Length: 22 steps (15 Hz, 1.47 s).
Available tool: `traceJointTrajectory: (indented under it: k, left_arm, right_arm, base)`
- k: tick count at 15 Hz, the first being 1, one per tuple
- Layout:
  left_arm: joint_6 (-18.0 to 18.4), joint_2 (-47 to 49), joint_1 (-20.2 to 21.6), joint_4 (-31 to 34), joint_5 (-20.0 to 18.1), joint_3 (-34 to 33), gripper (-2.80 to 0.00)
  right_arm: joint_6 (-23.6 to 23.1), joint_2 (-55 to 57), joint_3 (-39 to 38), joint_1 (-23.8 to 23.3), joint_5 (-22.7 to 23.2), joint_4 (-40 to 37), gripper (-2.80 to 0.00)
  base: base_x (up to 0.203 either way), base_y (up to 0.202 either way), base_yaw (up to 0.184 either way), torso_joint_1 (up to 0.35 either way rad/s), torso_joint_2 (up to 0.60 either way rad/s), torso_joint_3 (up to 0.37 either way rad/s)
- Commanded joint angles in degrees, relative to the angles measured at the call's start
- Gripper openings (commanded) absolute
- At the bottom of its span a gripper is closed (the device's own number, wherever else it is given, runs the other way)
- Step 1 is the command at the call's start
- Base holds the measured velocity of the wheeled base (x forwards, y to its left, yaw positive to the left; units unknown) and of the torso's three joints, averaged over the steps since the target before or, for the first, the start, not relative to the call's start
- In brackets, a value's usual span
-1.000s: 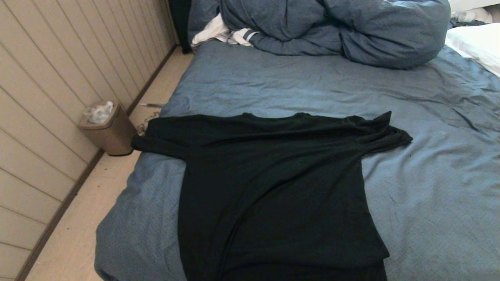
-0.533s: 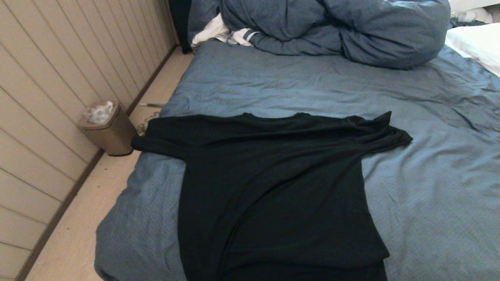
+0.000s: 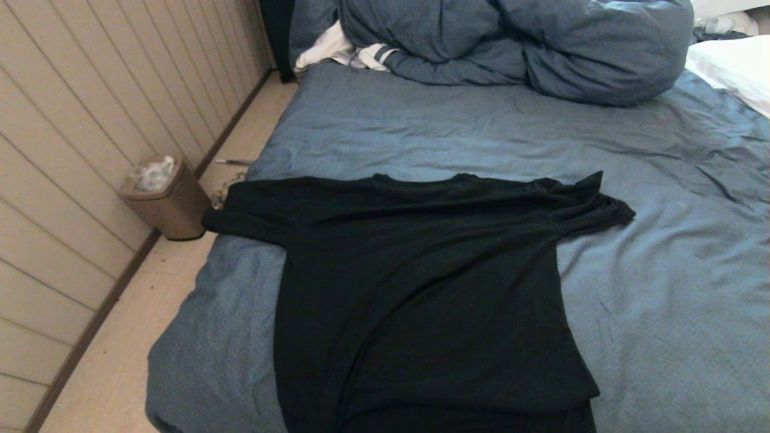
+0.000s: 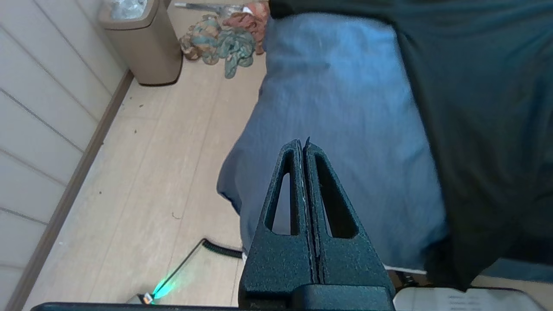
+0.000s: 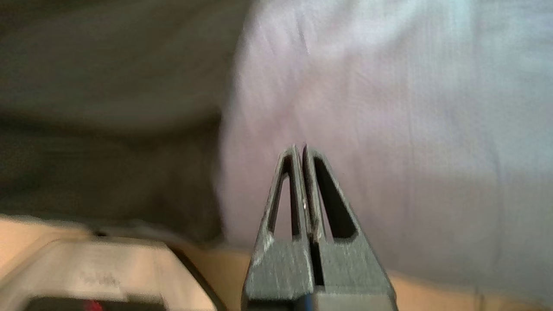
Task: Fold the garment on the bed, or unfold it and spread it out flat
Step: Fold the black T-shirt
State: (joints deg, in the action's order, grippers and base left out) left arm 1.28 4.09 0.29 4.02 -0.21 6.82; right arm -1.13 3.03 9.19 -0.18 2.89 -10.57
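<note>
Head view gives us the black T-shirt (image 3: 421, 288) lying spread on the bed (image 3: 662, 288), plain side up, collar toward the far end and hem running off the near edge of the picture. Its sleeve on our left reaches the side edge of the mattress, while the sleeve on our right is bunched and creased. Beyond the shirt we see a heaped blue duvet (image 3: 517, 42) at the far end of the bed, with a white, stripe-cuffed cloth (image 3: 349, 51) tucked against it and a white pillow (image 3: 734, 66) at the far right corner. On the floor to the left, a small tan bin (image 3: 165, 198) stands against the panelled wall (image 3: 78, 138). Neither arm shows in this view. From the left wrist we see the left pincer (image 4: 304, 144) with its fingers pressed together and gripping nothing, hanging above the near left corner of the bed, with the shirt's edge to one side and the floor with a pile of coloured fabric (image 4: 224, 39) beyond. From the right wrist, the right pincer (image 5: 301, 149) is likewise closed and empty, over bare sheet just beside the shirt's dark edge.
</note>
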Motion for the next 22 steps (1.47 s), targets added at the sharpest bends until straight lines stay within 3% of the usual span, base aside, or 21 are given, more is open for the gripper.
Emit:
traceJointTrajectory:
  k: [1, 4, 8, 12, 14, 17, 20, 22]
  left_arm:
    - [-0.1, 9.2, 0.0, -0.3, -0.2, 4.4, -2.8]
    - [-0.9, 25.7, 0.0, -1.6, -3.0, 14.4, -2.8]
    - [-6.2, 50.1, -0.3, -1.8, -9.6, 26.3, -2.8]
    - [-11.8, 69.0, -2.0, -0.1, -20.6, 29.2, -2.8]
    - [-13.4, 74.3, -5.8, 0.2, -24.6, 29.1, -2.8]
    - [-14.3, 79.1, -12.7, -0.1, -25.5, 28.8, -2.8]
    - [-18.4, 82.2, -18.9, -4.7, -25.4, 28.4, -2.8]
    - [-19.2, 83.8, -21.8, -9.3, -24.2, 26.2, -2.8]
  right_arm:
    - [1.1, 7.7, 7.7, 0.0, 3.4, -3.1, -2.8]
    - [5.7, 25.0, 20.0, 0.0, 10.9, -5.0, -2.8]
    - [8.9, 49.2, 30.4, 0.0, 16.6, -5.0, -2.8]
    - [9.0, 70.8, 32.5, -0.9, 19.2, -2.7, -2.8]
    - [5.3, 79.1, 31.0, -1.3, 19.9, -2.3, -2.8]
    - [-1.5, 84.3, 26.3, -1.4, 20.5, -2.1, -2.8]
    - [-1.9, 86.9, 23.8, -0.7, 20.6, -1.7, -2.8]
    - [-1.5, 85.9, 23.7, 0.6, 21.4, -1.6, -2.8]
  base:
    - [0.0, 0.0, 0.0, 0.0, 0.0, 0.0]
    - [0.0, 0.0, 0.0, 0.0, 0.0, 0.0]
    - [0.0, 0.0, 0.0, 0.0, 0.0, 0.0]
    - [0.0, 0.0, 0.0, 0.0, 0.0, 0.0]
    - [0.0, 0.0, 0.0, 0.0, 0.0, 0.0]
    - [0.0, 0.0, 0.0, 0.0, 0.0, 0.0]
    - [0.0, 0.0, 0.0, 0.0, 0.0, 0.0]
    - [0.0, 0.0, 0.0, 0.0, 0.0, 0.0]
